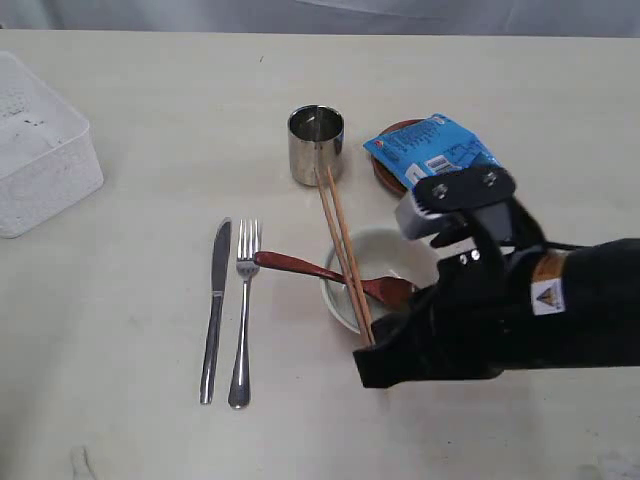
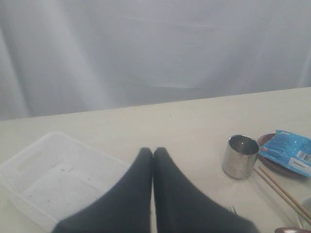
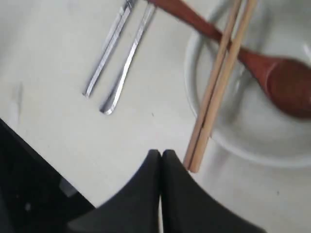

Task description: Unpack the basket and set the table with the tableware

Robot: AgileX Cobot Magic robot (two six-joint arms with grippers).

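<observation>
The white basket stands empty at the table's left edge. Knife and fork lie side by side. The dark red spoon rests in the pale bowl, and the chopsticks lie across its rim. Behind stand the steel cup and the brown-red plate. My right gripper is shut and empty, low over the table beside the chopsticks' near end. My left gripper is shut on nothing high on the near side of the basket, out of the exterior view.
A blue snack packet lies on the plate. My right arm covers the bowl's right side and the table in front of it. A pale curtain hangs behind the far table edge.
</observation>
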